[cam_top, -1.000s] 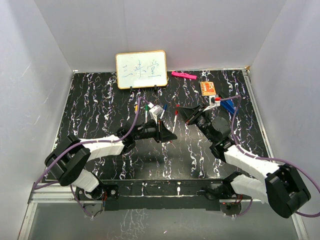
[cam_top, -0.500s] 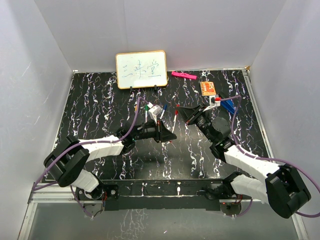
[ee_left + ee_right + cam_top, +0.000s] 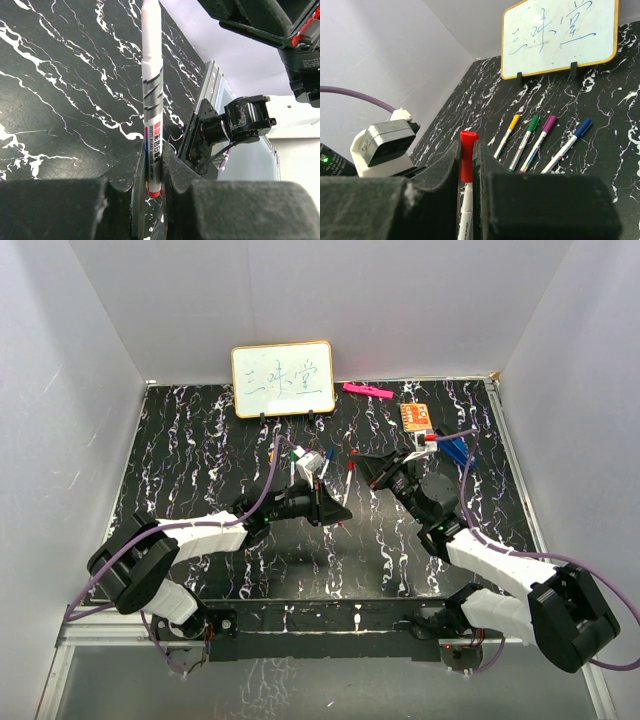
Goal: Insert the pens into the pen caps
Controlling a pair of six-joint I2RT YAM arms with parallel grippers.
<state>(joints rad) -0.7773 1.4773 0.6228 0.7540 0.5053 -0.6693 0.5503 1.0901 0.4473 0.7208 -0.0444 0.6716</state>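
My left claw [image 3: 152,156] is pinched narrow around the pen [image 3: 151,90]. It grips low on the barrel near the red butt end, so the white shaft stands out past my fingertips toward the other arm. My right claw [image 3: 467,148] is squeezed just as tight on the red cap [image 3: 466,160] — the cap pokes a little above my fingers. A white barrel runs straight on from its open end, touching it; how deep it sits inside I cannot tell. From above, the two claws face each other closely over the middle of the table [image 3: 200,440]. Beyond them, in front of the whiteboard [image 3: 559,35], four more pens [image 3: 563,151] lie side by side on the black marbled top — each wearing its own: the yellow cap [image 3: 514,121], green cap [image 3: 534,123], purple cap [image 3: 549,124] and blue cap [image 3: 583,127].
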